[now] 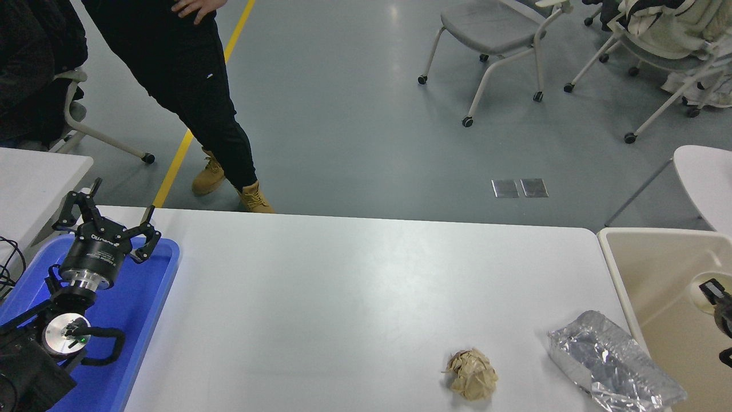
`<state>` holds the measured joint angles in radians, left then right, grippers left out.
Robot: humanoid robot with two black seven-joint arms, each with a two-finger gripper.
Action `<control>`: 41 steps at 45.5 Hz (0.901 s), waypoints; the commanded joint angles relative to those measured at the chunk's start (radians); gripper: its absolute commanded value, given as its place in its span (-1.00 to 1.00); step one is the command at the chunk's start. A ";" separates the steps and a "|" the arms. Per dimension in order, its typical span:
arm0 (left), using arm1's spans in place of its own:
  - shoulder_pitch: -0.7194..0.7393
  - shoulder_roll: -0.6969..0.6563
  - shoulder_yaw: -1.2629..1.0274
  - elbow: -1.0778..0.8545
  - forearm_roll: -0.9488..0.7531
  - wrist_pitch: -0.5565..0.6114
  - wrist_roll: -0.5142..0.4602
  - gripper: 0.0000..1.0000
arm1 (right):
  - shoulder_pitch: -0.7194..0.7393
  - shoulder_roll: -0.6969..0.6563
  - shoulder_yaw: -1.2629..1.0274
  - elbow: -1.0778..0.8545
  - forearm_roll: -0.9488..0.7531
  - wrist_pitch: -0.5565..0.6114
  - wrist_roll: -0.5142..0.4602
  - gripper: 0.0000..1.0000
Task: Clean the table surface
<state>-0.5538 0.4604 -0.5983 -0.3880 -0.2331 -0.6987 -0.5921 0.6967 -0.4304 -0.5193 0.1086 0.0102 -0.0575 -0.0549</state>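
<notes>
The white table surface (343,297) spans the middle of the head view. A crumpled brown paper ball (472,373) lies on it near the front right. Just right of that, a crinkled silver foil bag (615,360) rests by the table's right end. My right gripper (719,306) shows only partly at the right edge, low inside the beige bin (640,252). A pale cup rim (699,286) curves beside it, and I cannot make out whether the gripper holds it. My left gripper (108,220) is parked open over the blue tray (143,309) at the lower left.
A person in black trousers and tan boots (189,86) stands beyond the table's far left corner. Wheeled chairs (492,34) stand on the grey floor behind. A smaller white table (34,177) is at far left, a round white one (706,177) at far right.
</notes>
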 commanded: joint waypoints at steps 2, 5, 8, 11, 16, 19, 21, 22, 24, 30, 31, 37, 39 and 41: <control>0.000 0.000 0.000 0.001 0.000 0.001 0.000 1.00 | -0.054 0.058 0.021 -0.063 0.000 -0.007 0.000 -1.00; 0.000 0.000 0.000 0.001 0.000 0.001 0.000 1.00 | -0.052 0.059 0.024 -0.063 0.002 -0.005 0.000 -0.94; 0.000 0.000 0.000 0.001 0.000 0.001 0.000 1.00 | -0.051 0.059 0.035 -0.063 0.002 0.001 0.000 -0.78; 0.000 0.000 0.000 0.000 0.000 0.001 0.000 1.00 | -0.049 0.059 0.044 -0.063 0.010 0.002 0.001 0.01; 0.000 0.001 0.000 0.000 0.000 0.001 0.000 1.00 | -0.046 0.058 0.068 -0.064 0.016 -0.005 0.003 1.00; 0.000 0.000 0.000 0.001 0.000 0.001 0.000 1.00 | -0.042 0.055 0.085 -0.064 0.016 -0.005 0.003 1.00; 0.000 0.000 0.000 0.001 0.000 0.001 0.000 1.00 | -0.039 0.051 0.097 -0.064 0.016 -0.004 0.003 1.00; 0.000 0.000 0.000 0.000 0.000 0.001 0.000 1.00 | -0.037 0.050 0.104 -0.066 0.016 -0.005 0.003 1.00; 0.000 0.000 0.000 0.001 0.000 0.001 0.000 1.00 | -0.036 0.048 0.108 -0.066 0.014 -0.005 0.003 1.00; 0.000 0.001 0.000 0.001 0.000 0.001 0.000 1.00 | -0.031 0.027 0.110 -0.072 0.010 -0.004 0.003 1.00; 0.000 0.001 0.000 0.000 0.000 0.001 0.000 1.00 | -0.029 0.019 0.110 -0.072 0.010 -0.004 0.003 1.00; 0.000 0.001 0.000 0.000 0.000 0.001 0.000 1.00 | -0.013 -0.014 0.102 -0.073 0.008 -0.005 0.006 1.00; 0.000 0.001 0.000 0.001 0.000 0.001 0.000 1.00 | -0.011 -0.015 0.105 -0.081 0.008 -0.011 0.006 1.00; 0.000 0.000 0.000 0.001 0.000 0.001 0.000 1.00 | -0.017 -0.010 0.107 -0.131 0.008 -0.021 0.006 1.00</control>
<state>-0.5538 0.4608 -0.5982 -0.3874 -0.2331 -0.6979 -0.5921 0.6735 -0.4195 -0.4190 0.0370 0.0192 -0.0617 -0.0512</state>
